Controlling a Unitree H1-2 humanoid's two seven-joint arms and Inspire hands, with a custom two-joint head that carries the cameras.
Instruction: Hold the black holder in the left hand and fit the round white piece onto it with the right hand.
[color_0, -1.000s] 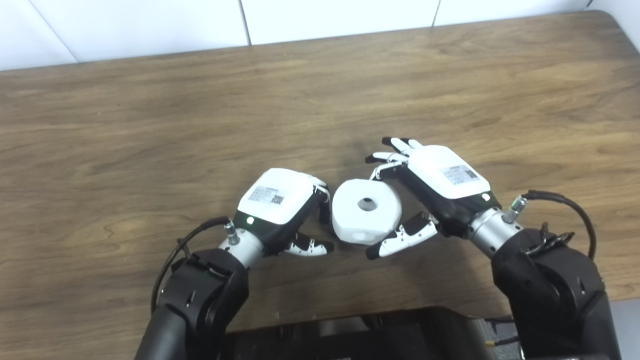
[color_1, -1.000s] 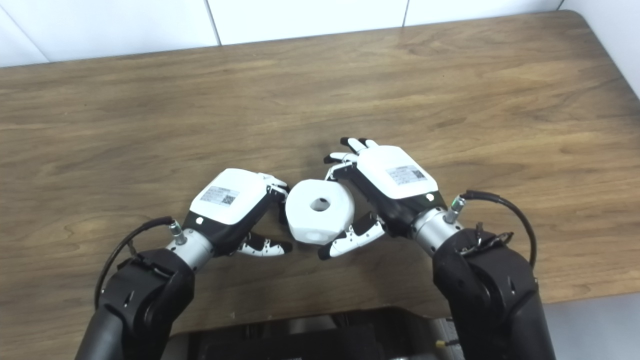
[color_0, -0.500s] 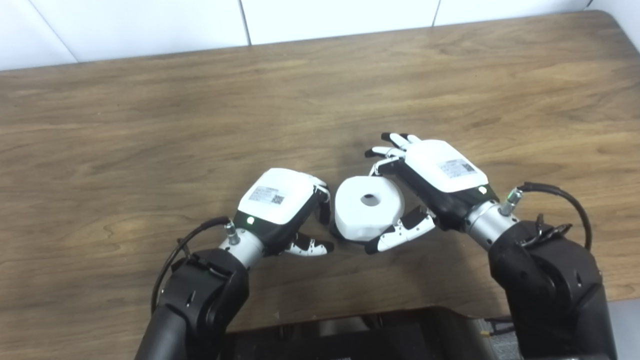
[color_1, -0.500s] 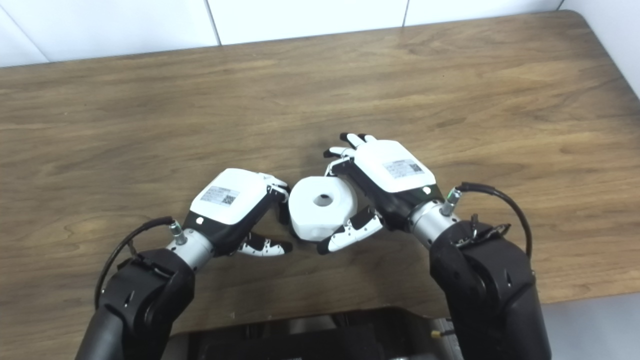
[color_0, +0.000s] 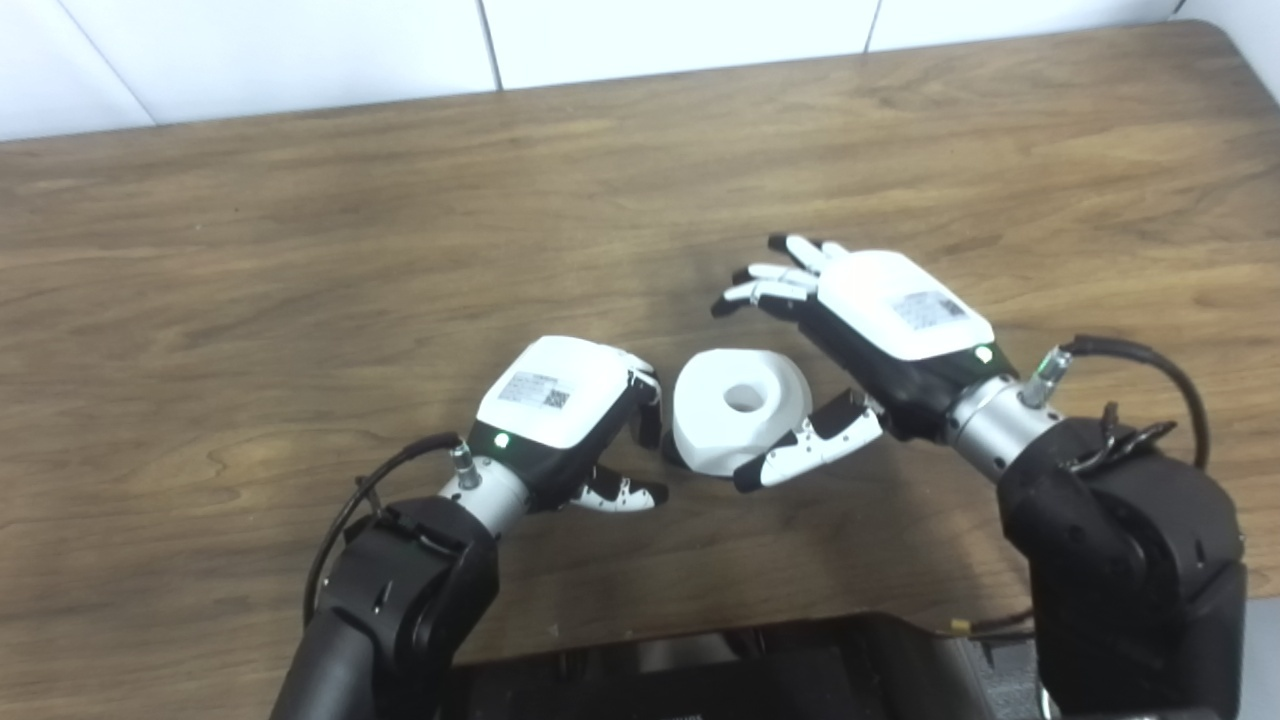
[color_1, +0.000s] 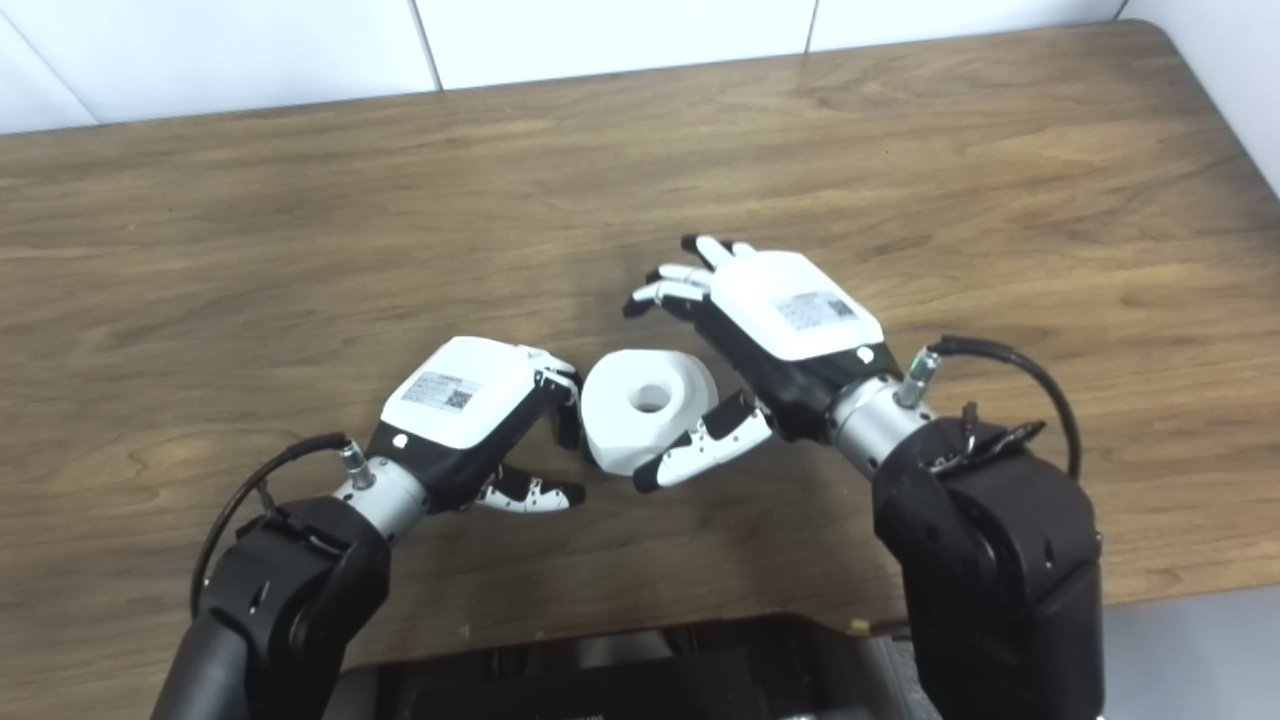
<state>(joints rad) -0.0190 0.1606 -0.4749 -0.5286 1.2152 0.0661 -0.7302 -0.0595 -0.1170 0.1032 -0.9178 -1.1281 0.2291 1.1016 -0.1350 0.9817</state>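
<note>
Round white piece (color_0: 738, 409) sits on the black holder in the left hand, at lower centre of the frame. Left hand (color_0: 560, 405) sits just left of it, fingers touching its left side. Right hand (color_0: 880, 335) lies to its right and upper right, its thumb before the piece's lower right edge.

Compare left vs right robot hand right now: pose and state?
The left robot hand is curled, fingers closed beside the round white piece; the right robot hand is spread open, fingers off it. The left sits low by the table; the right is tilted up. Both flank the piece, white-backed with labels.
</note>
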